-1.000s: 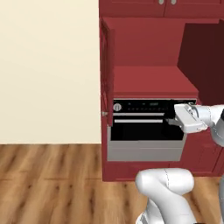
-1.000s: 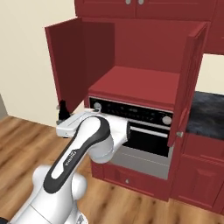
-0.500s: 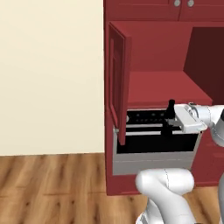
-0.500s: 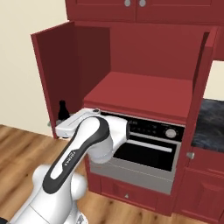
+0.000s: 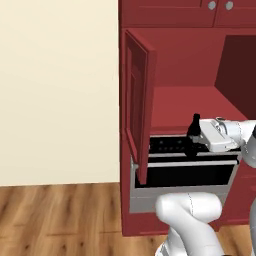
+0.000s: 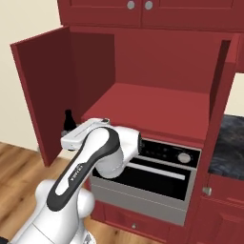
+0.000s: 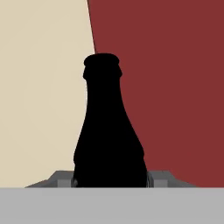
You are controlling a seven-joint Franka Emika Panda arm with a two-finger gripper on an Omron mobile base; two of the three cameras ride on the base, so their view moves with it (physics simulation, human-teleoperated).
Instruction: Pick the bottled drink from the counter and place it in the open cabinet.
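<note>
Beyond gripper (image 5: 195, 142), open cabinet (image 6: 152, 102) with wide red shelf recess, level with or slightly above hand; oven (image 6: 157, 167) below it. Bottled drink (image 5: 193, 135) upright between closed fingers, clamped at lower body, neck clear above. Judgement: rigid, smooth, likely slippery and light; body grip safer than neck

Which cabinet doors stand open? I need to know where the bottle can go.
The tall panelled doors of the open cabinet above the oven stand swung wide; the knobbed upper doors are shut.
</note>
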